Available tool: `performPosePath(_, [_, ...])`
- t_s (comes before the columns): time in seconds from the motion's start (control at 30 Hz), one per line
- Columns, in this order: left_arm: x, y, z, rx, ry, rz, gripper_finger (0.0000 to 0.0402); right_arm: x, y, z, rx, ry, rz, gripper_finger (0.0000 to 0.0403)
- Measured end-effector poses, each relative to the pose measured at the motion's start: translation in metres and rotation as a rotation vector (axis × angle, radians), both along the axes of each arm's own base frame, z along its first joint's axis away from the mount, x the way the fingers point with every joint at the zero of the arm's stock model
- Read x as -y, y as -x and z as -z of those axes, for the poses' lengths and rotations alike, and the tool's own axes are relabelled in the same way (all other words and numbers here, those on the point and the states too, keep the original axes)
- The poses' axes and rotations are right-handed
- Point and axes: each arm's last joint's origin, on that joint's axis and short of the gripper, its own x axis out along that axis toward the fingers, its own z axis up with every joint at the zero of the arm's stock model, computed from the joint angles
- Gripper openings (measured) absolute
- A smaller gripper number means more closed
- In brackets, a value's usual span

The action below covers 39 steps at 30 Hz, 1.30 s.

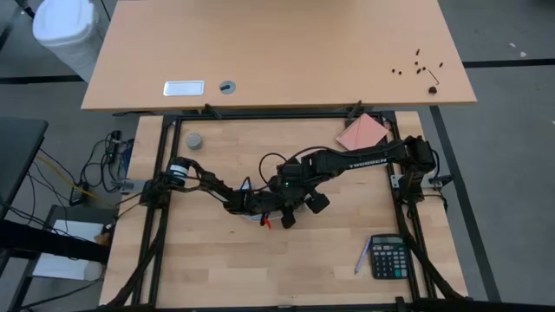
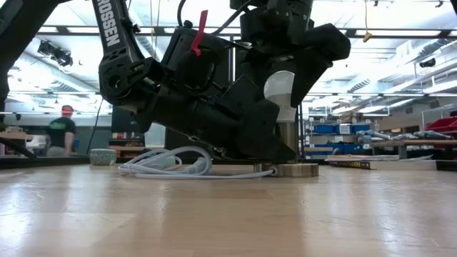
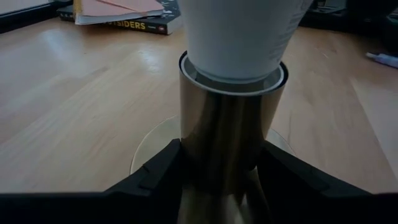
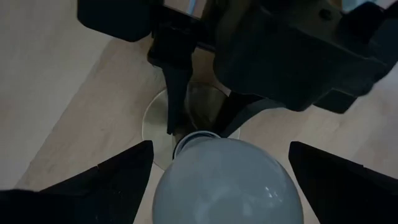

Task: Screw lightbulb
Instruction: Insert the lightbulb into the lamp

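Two grippers met mid-table: the left gripper [image 3: 227, 177] clamped the brassy socket stem [image 3: 227, 130], while the right gripper's [image 4: 217, 168] fingers spread wide around the lightbulb [image 4: 227, 180] seated upright in it. Judged light, smooth and fragile, the bulb wanted a gentle grasp around its widest part.

Two dark arms are meeting near the middle of the wooden bench [image 1: 217, 269]. The left arm is reaching in from the left edge, its left tool [image 1: 260, 204] lying low beside a bit of white cable, while the right arm is stretching across from the right edge, its right tool [image 1: 299, 208] hanging just beside the other. A small grey puck [image 1: 194, 140] is sitting near the far left corner, a pink sheet [image 1: 362, 132] near the far right, and a calculator [image 1: 389, 256] with a pen [image 1: 361, 257] beside it at the near right.
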Motion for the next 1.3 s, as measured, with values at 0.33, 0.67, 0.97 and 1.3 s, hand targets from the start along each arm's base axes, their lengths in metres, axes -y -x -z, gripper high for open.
performPosePath(0.33, [0.001,0.0,0.0,-0.005,-0.015,0.016,0.0193,0.0,0.004,0.016,-0.031,0.015,-0.006,0.0378])
performPosePath(0.67, [0.001,0.0,0.0,-0.006,-0.017,0.016,0.0193,0.001,0.002,0.019,-0.001,0.015,-0.001,0.0375])
performPosePath(0.97, [0.001,0.0,0.0,-0.008,-0.017,0.017,0.0193,0.004,0.001,0.022,0.016,0.001,0.004,0.0373])
performPosePath(1.3, [0.001,0.0,0.0,-0.008,-0.017,0.016,0.0193,0.004,0.003,0.022,0.0,0.002,0.004,0.0306])
